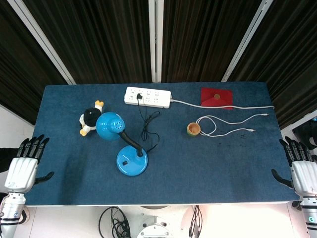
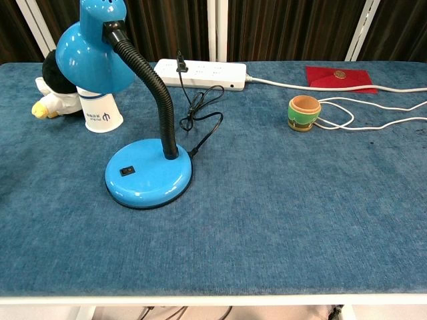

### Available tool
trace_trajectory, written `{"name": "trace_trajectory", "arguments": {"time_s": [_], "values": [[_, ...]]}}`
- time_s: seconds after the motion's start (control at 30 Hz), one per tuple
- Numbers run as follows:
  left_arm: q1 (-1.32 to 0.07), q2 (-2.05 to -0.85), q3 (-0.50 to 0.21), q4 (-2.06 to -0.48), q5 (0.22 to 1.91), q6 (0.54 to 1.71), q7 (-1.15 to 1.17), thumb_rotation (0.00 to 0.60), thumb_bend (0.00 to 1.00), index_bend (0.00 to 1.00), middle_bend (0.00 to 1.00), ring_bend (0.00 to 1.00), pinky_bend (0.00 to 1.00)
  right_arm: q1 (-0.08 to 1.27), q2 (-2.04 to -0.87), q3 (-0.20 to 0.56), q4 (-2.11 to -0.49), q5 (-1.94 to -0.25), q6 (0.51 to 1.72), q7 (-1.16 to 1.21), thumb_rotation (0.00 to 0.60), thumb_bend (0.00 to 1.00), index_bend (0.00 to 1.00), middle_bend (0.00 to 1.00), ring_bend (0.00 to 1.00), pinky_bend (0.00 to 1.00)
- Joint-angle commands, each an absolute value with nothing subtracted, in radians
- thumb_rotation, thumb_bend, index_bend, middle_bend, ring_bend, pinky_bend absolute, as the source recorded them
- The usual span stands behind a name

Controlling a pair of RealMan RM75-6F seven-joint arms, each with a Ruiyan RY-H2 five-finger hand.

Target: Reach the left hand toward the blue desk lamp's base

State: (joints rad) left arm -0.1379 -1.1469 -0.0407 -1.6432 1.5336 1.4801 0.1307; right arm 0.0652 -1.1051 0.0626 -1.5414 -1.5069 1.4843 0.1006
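The blue desk lamp stands left of centre on the blue table; its round base (image 1: 132,162) (image 2: 148,180) carries a small black switch, and a black flexible neck (image 2: 153,87) rises to the blue shade (image 1: 110,125) (image 2: 90,53). My left hand (image 1: 26,163) hangs open off the table's near-left corner, well left of the base, fingers straight and apart, holding nothing. My right hand (image 1: 303,169) is open off the near-right corner, also with nothing in it. Neither hand shows in the chest view.
A plush penguin (image 1: 89,119) and a white paper cup (image 2: 101,113) sit behind the shade. A white power strip (image 1: 147,97) holds the lamp's black cord (image 1: 148,126). A small green-orange cup (image 1: 193,129), white cable (image 1: 228,124) and red envelope (image 1: 217,96) lie to the right.
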Motion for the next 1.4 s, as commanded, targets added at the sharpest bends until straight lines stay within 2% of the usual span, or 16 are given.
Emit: {"name": "trace_trajectory", "arguments": {"time_s": [0.03,0.5,0.6,0.7,0.77,0.8,0.87,0.93,1.07,1.23,1.4], "values": [[-0.138,-1.147,-0.041,-1.644,1.535,1.481,0.13,0.6,0.01,0.04,0.0,0.0,0.0,0.065,-1.105,0.062,-1.541,-1.507,1.484,0.1,0.6,0.19,0.0,0.0,0.0,0.0],[-0.149,-1.141,-0.042,-1.659,1.545,1.47,0.112,0.6,0.01,0.04,0.0,0.0,0.0,0.069,-1.099,0.068,-1.552,-1.506,1.485,0.101,0.6,0.19,0.0,0.0,0.0,0.0],[-0.161,-1.142,-0.029,-1.654,1.576,1.455,0.093,0.6,0.02,0.04,0.05,0.01,0.06,0.069,-1.1,0.067,-1.553,-1.503,1.479,0.1,0.6,0.19,0.0,0.0,0.0,0.0],[-0.177,-1.144,-0.006,-1.657,1.62,1.431,0.082,0.6,0.1,0.04,0.32,0.18,0.27,0.069,-1.105,0.061,-1.552,-1.513,1.48,0.102,0.6,0.19,0.0,0.0,0.0,0.0],[-0.193,-1.153,0.014,-1.66,1.66,1.408,0.073,0.6,0.17,0.04,0.4,0.3,0.38,0.071,-1.109,0.058,-1.552,-1.52,1.48,0.104,0.6,0.19,0.0,0.0,0.0,0.0],[-0.202,-1.159,0.02,-1.661,1.678,1.399,0.077,0.6,0.21,0.04,0.47,0.37,0.44,0.072,-1.109,0.057,-1.553,-1.523,1.478,0.105,0.6,0.19,0.0,0.0,0.0,0.0],[-0.227,-1.174,0.032,-1.667,1.713,1.365,0.099,0.6,0.31,0.06,0.67,0.59,0.6,0.074,-1.11,0.056,-1.553,-1.525,1.476,0.102,0.6,0.19,0.0,0.0,0.0,0.0],[-0.257,-1.189,0.038,-1.68,1.731,1.318,0.122,0.6,0.35,0.07,0.75,0.7,0.69,0.076,-1.111,0.055,-1.554,-1.524,1.472,0.1,0.6,0.19,0.0,0.0,0.0,0.0],[-0.317,-1.218,0.03,-1.711,1.7,1.203,0.161,0.6,0.38,0.07,0.76,0.75,0.77,0.074,-1.109,0.054,-1.555,-1.517,1.467,0.099,0.6,0.19,0.0,0.0,0.0,0.0],[-0.403,-1.264,-0.002,-1.728,1.629,1.054,0.238,0.6,0.38,0.06,0.77,0.75,0.78,0.071,-1.106,0.059,-1.544,-1.496,1.462,0.116,0.6,0.19,0.0,0.0,0.0,0.0],[-0.453,-1.325,-0.015,-1.733,1.599,0.99,0.328,0.6,0.38,0.06,0.77,0.75,0.78,0.073,-1.102,0.062,-1.542,-1.49,1.456,0.124,0.6,0.19,0.0,0.0,0.0,0.0]]}}
